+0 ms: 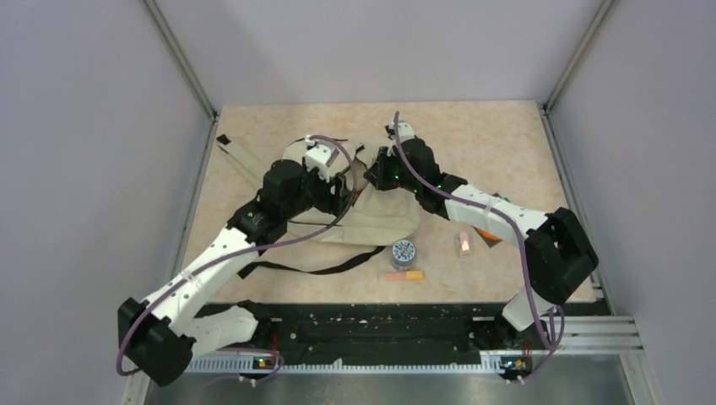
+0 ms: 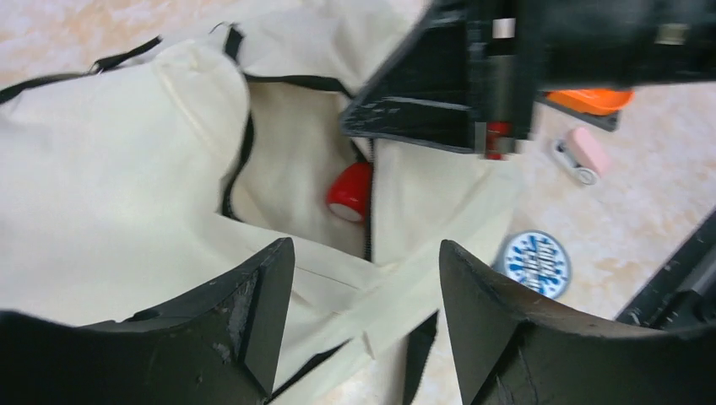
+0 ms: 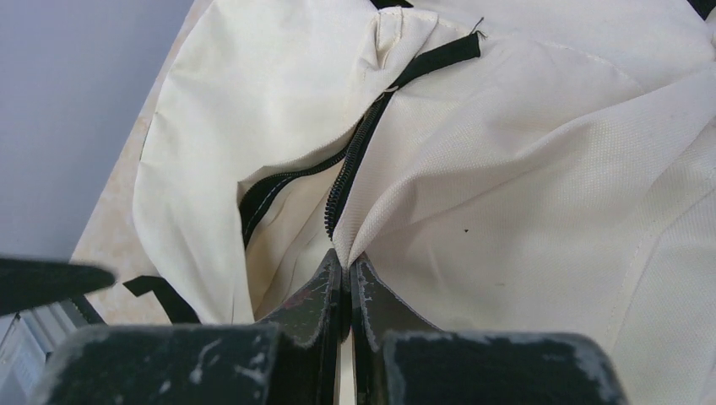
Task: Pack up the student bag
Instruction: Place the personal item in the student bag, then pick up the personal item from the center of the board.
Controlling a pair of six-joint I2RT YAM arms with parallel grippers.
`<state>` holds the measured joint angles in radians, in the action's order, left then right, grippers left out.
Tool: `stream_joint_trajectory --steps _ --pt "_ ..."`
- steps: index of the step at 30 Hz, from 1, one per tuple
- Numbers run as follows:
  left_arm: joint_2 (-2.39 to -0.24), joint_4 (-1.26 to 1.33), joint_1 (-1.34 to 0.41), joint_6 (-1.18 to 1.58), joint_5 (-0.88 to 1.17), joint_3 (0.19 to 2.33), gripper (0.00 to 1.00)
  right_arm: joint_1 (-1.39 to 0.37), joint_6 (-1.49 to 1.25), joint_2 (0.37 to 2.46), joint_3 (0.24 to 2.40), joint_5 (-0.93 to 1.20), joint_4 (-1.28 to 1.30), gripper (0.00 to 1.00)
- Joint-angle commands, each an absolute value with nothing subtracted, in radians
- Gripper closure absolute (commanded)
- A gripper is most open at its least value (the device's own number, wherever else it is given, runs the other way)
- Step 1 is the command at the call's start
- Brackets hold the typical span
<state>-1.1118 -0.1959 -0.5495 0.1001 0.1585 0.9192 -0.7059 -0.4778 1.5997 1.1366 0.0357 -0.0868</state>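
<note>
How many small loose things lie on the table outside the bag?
4. A round blue tin beside the student bag; an orange-pink strip nearer the bases; a pink item further right; an orange-black item under the right arm. More may be hidden.

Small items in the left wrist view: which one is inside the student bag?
The red item, inside the open zipper of the student bag. The round blue tin, the pink item and the orange item lie outside, on the table.
</note>
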Motion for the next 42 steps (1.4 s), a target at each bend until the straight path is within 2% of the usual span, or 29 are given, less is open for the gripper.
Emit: stream_joint_trajectory --steps 1,5,8,15,25,36,42 --pt "-1.031 -0.253 -0.66 0.088 0.121 0.893 0.31 -0.7 -0.447 1.568 1.184 0.015 -0.12 1.0" --pt "-1.028 -0.242 -0.815 0.202 0.062 0.846 0.3 -0.7 -0.425 1.571 1.191 0.003 -0.096 1.0" --pt "-1.048 -0.168 -0.902 0.302 0.029 0.798 0.25 -0.699 -0.414 1.569 1.192 -0.021 -0.084 1.0" --pt "-1.162 -0.029 -1.025 0.458 -0.111 0.737 0.15 -0.699 -0.407 1.567 1.19 -0.029 -0.071 1.0" --pt "-1.421 0.043 -1.096 0.523 -0.202 0.81 0.12 -0.699 -0.393 1.575 1.194 -0.046 -0.066 1.0" --pt "-1.564 0.086 -1.128 0.514 -0.207 0.897 0.07 -0.699 -0.39 1.589 1.196 -0.041 -0.07 1.0" --pt "-1.646 0.022 -1.148 0.487 -0.282 0.971 0.05 -0.7 -0.39 1.595 1.198 -0.037 -0.072 1.0"
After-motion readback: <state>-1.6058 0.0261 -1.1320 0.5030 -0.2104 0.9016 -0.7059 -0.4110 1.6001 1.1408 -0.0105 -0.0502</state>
